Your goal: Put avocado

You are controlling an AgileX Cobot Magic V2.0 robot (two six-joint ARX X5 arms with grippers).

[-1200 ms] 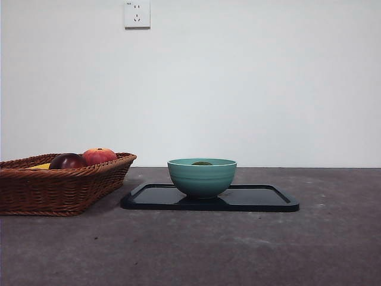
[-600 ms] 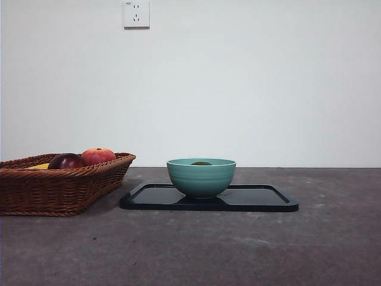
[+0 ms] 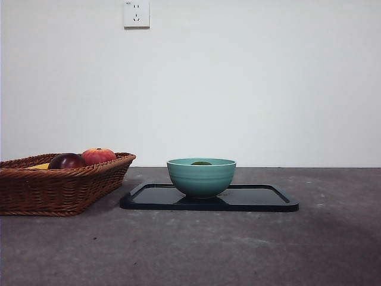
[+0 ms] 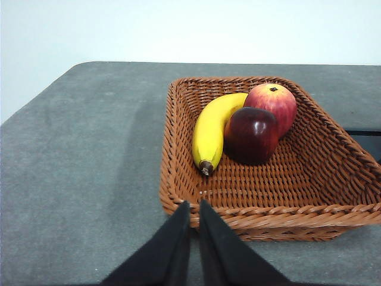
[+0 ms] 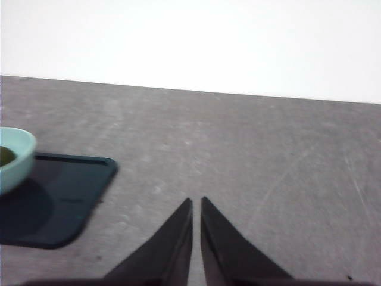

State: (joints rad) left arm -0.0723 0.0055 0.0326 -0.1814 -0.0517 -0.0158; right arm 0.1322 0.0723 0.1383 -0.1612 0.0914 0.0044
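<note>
On a glossy black tray [image 3: 262, 199], smooth teal bowl [image 3: 201, 177] with dull green avocado [image 3: 202, 162] inside, woven wicker basket [image 4: 333, 179] holding banana [image 4: 211, 134], maroon fruit [image 4: 251, 134], red-orange fruit [image 4: 272, 102], gritty grey bench [image 3: 238, 250], left gripper [image 4: 194, 205] and right gripper [image 5: 196, 202] jaws both pressed together, empty.

Left gripper [image 4: 194, 210] with two plain matte black jaws, each a long wedge narrowing to a pointed tip, right gripper [image 5: 196, 206] the same, smooth black surfaces without markings or cables

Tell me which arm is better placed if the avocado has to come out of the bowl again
Probably right: the right gripper sits beside the tray holding the bowl and avocado; the left gripper faces the basket.
</note>
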